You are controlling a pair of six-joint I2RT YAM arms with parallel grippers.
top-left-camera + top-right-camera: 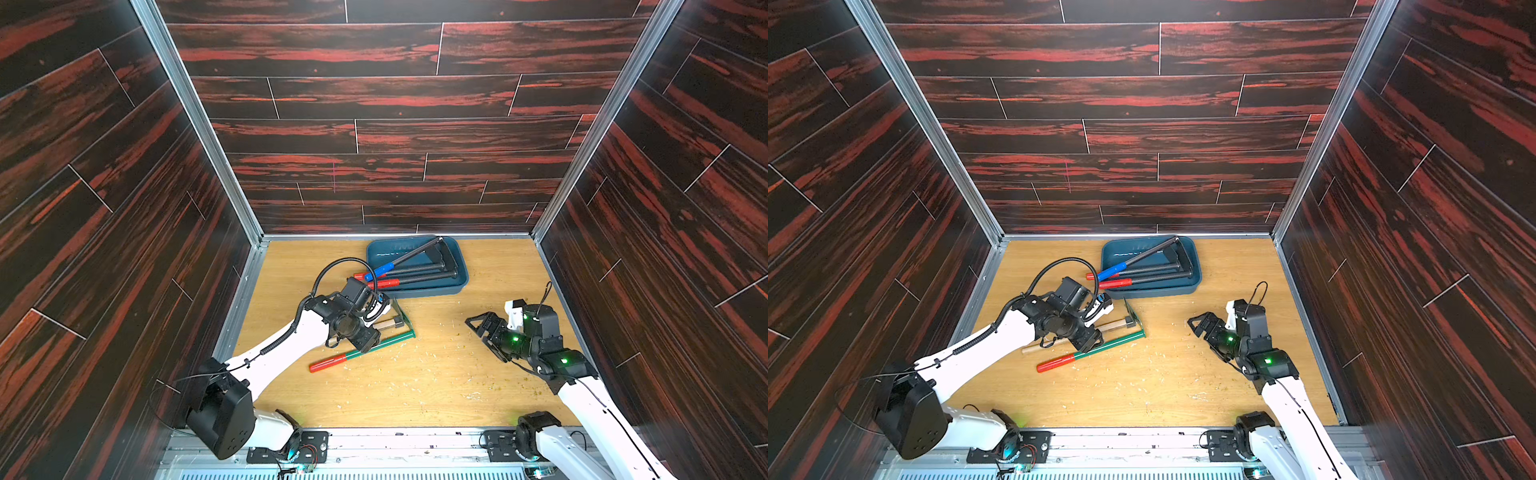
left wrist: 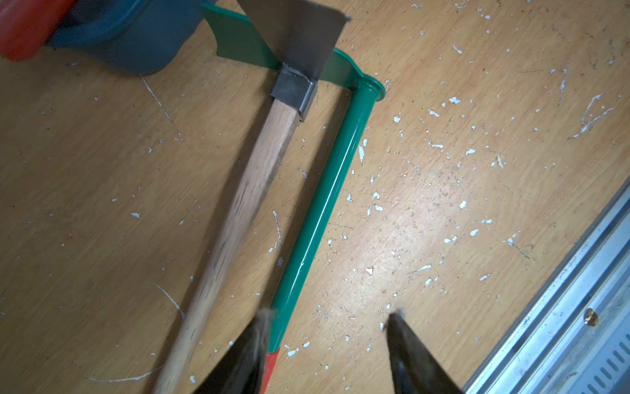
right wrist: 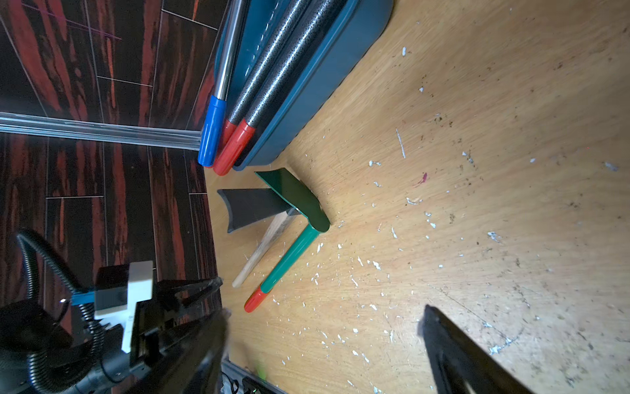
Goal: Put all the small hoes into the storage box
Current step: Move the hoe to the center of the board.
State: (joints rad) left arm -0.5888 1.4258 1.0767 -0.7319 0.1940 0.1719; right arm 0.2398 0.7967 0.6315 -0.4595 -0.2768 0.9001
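Near right, the right pincer (image 3: 324, 317) hangs spread wide and empty above the pale wooden tabletop (image 1: 436, 382). Left of centre, the left pincer (image 2: 329, 319) gapes, unclenched, over the small green-shafted, red-gripped hoe (image 2: 327, 191). That hoe lies on the tabletop beside a wooden-handled, grey-bladed hoe (image 2: 252, 177), blades crossing. Just beyond, the dark teal plastic storage box (image 1: 428, 291) holds three longer hoes (image 3: 289, 66), grips overhanging its left rim.

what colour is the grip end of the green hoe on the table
Red; the green hoe's grip shows best in a top view.
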